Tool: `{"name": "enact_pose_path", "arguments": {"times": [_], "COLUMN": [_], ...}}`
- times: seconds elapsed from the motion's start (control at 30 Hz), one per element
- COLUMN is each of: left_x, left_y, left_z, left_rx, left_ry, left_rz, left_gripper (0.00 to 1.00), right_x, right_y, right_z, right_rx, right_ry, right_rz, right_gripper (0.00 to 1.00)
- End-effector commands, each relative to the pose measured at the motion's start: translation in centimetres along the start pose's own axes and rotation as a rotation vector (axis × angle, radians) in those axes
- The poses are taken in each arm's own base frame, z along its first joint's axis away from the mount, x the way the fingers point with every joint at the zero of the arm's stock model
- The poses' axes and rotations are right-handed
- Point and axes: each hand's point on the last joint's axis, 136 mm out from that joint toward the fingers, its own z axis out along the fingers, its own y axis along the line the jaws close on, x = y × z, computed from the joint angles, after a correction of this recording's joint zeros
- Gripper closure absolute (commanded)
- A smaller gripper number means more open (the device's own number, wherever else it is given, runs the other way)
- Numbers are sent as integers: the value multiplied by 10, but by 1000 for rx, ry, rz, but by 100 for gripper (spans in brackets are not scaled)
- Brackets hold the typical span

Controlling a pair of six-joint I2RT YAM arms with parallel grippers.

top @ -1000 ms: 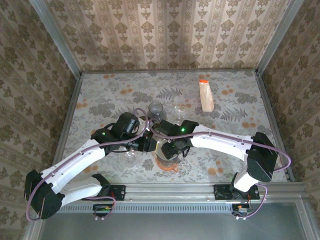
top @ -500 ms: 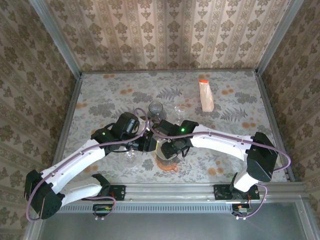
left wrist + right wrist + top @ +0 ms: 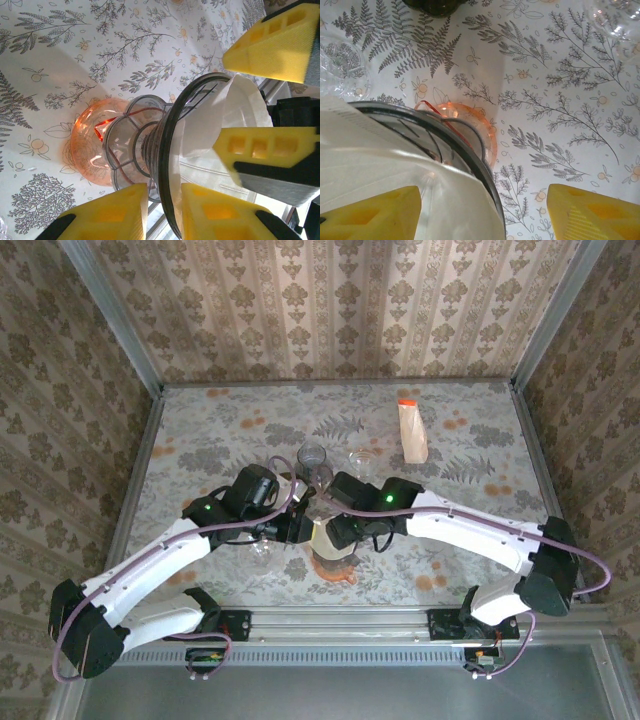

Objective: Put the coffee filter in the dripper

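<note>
A clear dripper [image 3: 142,145] with a dark rim stands on an orange saucer [image 3: 82,150]. The white coffee filter [image 3: 235,110] sits inside it, its edge rising above the rim. My left gripper [image 3: 165,212] is partly open around the dripper's rim, with the filter's edge against the inner finger. My right gripper [image 3: 482,212] hangs open over the dripper [image 3: 465,140]; one finger is over the filter [image 3: 385,160], the other outside above the table. In the top view both grippers, left [image 3: 303,530] and right [image 3: 345,532], meet over the dripper [image 3: 333,558].
Two clear glasses [image 3: 313,460] [image 3: 362,462] stand just behind the dripper, and another glass [image 3: 262,552] stands under the left arm. A tan bag with an orange top [image 3: 412,432] lies at the back right. The metal rail [image 3: 340,620] runs along the near edge.
The right arm's elbow has swung out to the right while its gripper stays over the dripper, jaws a touch wider. The left arm has not moved.
</note>
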Motion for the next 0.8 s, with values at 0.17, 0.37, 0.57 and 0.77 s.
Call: {"name": "enact_pose_path", "arguments": {"times": [0.17,0.37,0.57,0.77], "left_x": [7,6,7,7], "left_y": [3,3,5,4], "left_z": [6,6,6,6], "left_rx": [6,9,5,6], "left_ry": [26,26,25,24], "left_rz": [-3,-2,-5,-4], "left_gripper": [74,74,74,74], "right_x": [15,23,8,2], "right_y": [-22,-31,-13,8], "right_z": [-20,-16,-23,-5], "right_rx": [53,97,3,-55], "right_ry": [-3,21,-36,18], "right_rz": [52,57,27,-7], "right_gripper": [35,36,32,31]}}
